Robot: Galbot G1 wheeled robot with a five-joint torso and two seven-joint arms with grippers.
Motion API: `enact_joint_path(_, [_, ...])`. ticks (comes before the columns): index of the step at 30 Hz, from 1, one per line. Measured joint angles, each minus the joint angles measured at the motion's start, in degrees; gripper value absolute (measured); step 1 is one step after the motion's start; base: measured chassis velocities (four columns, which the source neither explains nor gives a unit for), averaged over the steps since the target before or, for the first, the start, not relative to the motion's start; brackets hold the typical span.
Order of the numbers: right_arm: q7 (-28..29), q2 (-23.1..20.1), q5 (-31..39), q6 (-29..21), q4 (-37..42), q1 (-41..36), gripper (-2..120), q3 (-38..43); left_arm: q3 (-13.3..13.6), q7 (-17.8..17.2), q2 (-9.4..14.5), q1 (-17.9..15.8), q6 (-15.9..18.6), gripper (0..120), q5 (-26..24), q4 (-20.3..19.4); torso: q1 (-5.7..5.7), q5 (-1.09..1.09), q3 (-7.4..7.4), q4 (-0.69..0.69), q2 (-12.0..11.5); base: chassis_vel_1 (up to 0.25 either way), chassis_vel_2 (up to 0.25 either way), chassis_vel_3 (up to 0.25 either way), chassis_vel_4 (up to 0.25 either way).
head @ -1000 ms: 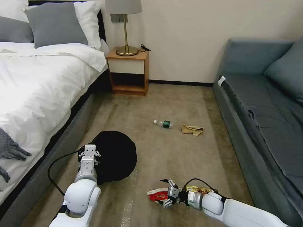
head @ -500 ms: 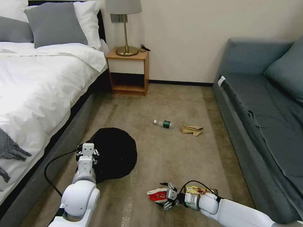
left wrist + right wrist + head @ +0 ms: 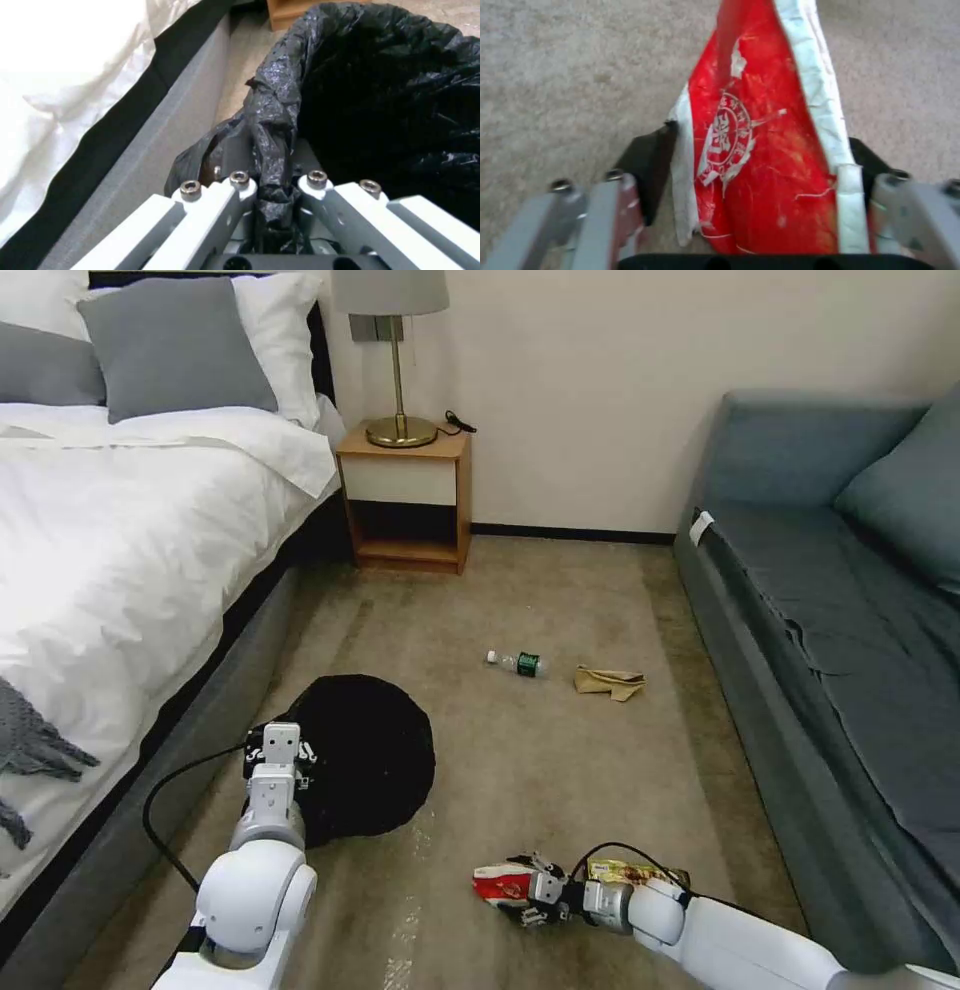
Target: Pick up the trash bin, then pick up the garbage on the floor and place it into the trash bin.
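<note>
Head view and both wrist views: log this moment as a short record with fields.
left claw: shut on the trash bin, pinching its black bag rim beside the bed
right claw: low at the carpet, fingers either side of the red-white wrapper
snack wrapper: on the floor by the right arm
bottle: lying on carpet
tan paper: beside the bottle, apart from it

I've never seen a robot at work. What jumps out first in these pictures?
Down on the carpet, the right gripper closes around a red-white wrapper, a brown-gold wrapper lying just behind it. Beside the bed, the left gripper pinches the black bag of the bin. A bottle and tan paper lie farther off.
</note>
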Motion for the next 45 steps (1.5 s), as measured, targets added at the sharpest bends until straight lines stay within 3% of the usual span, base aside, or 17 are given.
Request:
enact_joint_path(6, [-0.2,0.1,0.4,0.8,-0.1,0.3,43,-0.1,0.1,0.2,-0.4,0.4,-0.5,4,0.2,0.3,0.0,0.0,0.0,0.0,0.0,0.0,0.0,0.0,0.0])
enact_joint_path(13, [-1.1,0.6,0.9,1.8,-1.2,1.8,13,-0.4,-0.1,0.1,-0.1,1.1,-1.5,4,-0.1,0.4,0.0,0.0,0.0,0.0,0.0,0.0,0.0,0.0,0.0])
enact_joint_path(18, [-1.3,1.4,1.1,2.0,-2.2,2.7,0,-0.1,-0.3,0.0,0.1,1.3,-1.4,4,-0.2,-0.1,0.0,0.01,0.0,0.01,0.0,0.0,0.0,0.0,0.0])
enact_joint_path(34, [-2.0,4.0,-0.7,3.7,-7.1,2.0,0,6.4,-0.7,0.2,0.8,3.1,-1.4,4,-1.4,-2.2,0.0,0.0,0.0,0.0,0.0,0.0,0.0,0.0,0.0])
enact_joint_path(45, [-2.1,9.1,-3.3,7.0,-16.2,3.7,0,19.9,0.2,0.0,2.1,3.1,-2.4,4,-2.9,-1.2,0.0,-0.01,0.01,-0.01,0.0,0.0,0.0,0.0,0.0])
